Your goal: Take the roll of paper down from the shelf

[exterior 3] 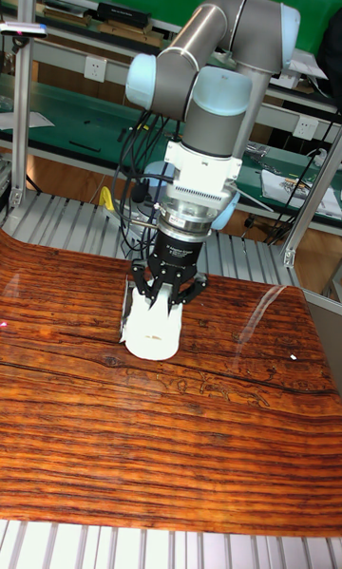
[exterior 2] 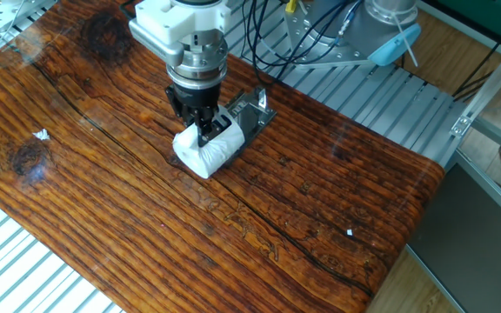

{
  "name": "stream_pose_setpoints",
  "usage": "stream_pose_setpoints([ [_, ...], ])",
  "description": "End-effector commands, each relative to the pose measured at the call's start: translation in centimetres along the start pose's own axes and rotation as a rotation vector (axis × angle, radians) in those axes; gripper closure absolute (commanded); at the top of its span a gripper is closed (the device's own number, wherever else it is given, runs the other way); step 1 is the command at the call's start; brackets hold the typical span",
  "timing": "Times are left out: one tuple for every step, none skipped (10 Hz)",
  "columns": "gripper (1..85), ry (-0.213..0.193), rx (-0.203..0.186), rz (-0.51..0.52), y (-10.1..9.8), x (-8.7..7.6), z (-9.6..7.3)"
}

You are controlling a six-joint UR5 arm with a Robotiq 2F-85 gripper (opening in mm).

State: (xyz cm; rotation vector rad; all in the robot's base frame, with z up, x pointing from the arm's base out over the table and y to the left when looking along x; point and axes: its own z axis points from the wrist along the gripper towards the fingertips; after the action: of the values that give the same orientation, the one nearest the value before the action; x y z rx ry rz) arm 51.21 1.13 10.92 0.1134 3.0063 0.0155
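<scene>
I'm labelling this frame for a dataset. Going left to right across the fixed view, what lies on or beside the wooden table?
White scrap → roll of paper → shelf → small white speck → smooth dark grey panel off the table's right end.

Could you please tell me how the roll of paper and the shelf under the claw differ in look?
The roll of paper is white, soft and crinkled; the shelf is dark metal with a shiny bracket. The roll is rounded and bulky, the shelf flat and angular. The claw pinches the roll, not the shelf. Both sit together on the wooden table.
</scene>
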Motion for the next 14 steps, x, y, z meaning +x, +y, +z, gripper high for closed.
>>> stream_pose_setpoints([
  [84.7,-0.021,-0.03,0.04,0.7,-0.6,-0.1],
  [84.7,-0.029,-0.041,0.042,1.0,-0.8,-0.2],
  [84.7,-0.034,-0.041,0.031,1.0,-0.9,-0.2],
  [84.7,-0.032,-0.041,0.025,1.0,-0.9,-0.2],
  [84.7,-0.032,-0.047,0.02,1.2,-1.0,-0.1],
  [84.7,-0.03,-0.053,0.013,1.9,-1.7,-0.1],
  [84.7,-0.03,-0.056,0.006,2.7,-2.7,0.0],
  [84.7,-0.03,-0.057,0.005,3.3,-3.5,0.0],
  [84.7,-0.03,-0.054,0.006,3.8,-4.1,-0.1],
  [84.7,-0.029,-0.054,0.003,4.2,-4.7,-0.4],
  [84.7,-0.027,-0.053,-0.001,4.6,-5.4,-0.6],
  [84.7,-0.027,-0.053,0.002,5.1,-6.0,-0.6],
  [84.7,-0.032,-0.054,0.006,5.7,-6.6,-0.3],
  [84.7,-0.034,-0.058,0.009,6.3,-7.0,0.0],
])
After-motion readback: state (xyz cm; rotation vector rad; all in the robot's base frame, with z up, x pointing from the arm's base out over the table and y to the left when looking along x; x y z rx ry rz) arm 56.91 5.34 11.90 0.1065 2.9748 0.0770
